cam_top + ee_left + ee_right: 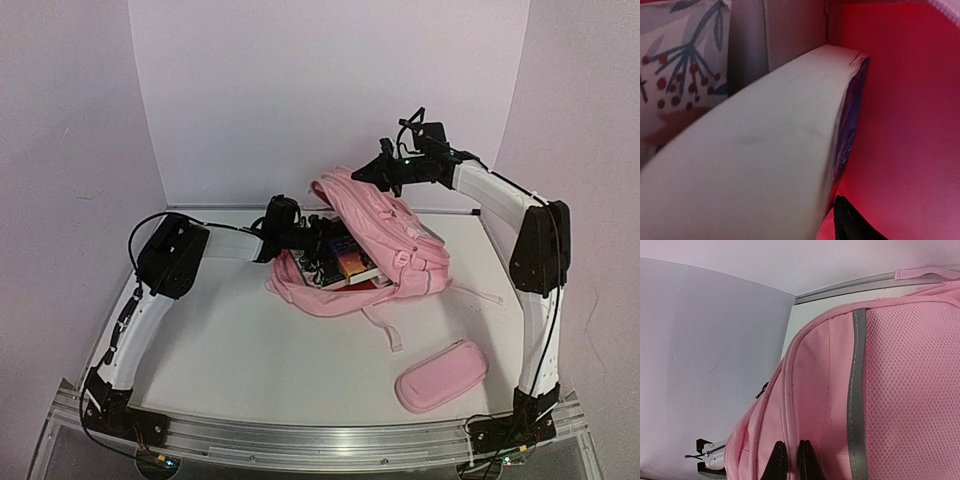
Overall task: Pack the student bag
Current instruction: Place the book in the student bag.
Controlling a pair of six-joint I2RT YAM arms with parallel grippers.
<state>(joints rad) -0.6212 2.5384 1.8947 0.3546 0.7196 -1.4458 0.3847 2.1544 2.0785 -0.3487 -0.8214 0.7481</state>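
- Fabric swallows my left claw [316, 240], which is pushed into the mouth of the student bag [400, 235] from the bag's 9 o'clock side. I cannot tell how wide it stands. Its camera shows one dark fingertip [850, 226] at 6 o'clock and no partner.
- A thick book [755, 165] fills that camera, pale page edges toward me and a purple cover on its 3 o'clock side. A berry-patterned cover [680, 65] sits behind it at 10 o'clock, and the bag's reddish lining [905, 100] is at 3 o'clock.
- The bag lies on the table [250, 350], just past centre toward 1 o'clock.
- My right claw [791, 460] is nipped tight on the piped edge of the bag's upper panel, at the bag's 12 o'clock, holding the mouth lifted.
- A pink pencil case [441, 375] lies well apart at 5 o'clock, outside the bag.
- To do this step well, I judge I should slide the book deep along the lining, flat against the patterned one, before letting go. The right lift should be high and steady so the flap cannot sag onto my left wrist. The left claw should then draw out straight toward 9 o'clock.
- Hidden from me are where my left fingers meet the book, the bag's bottom, and how much room is left for the case.
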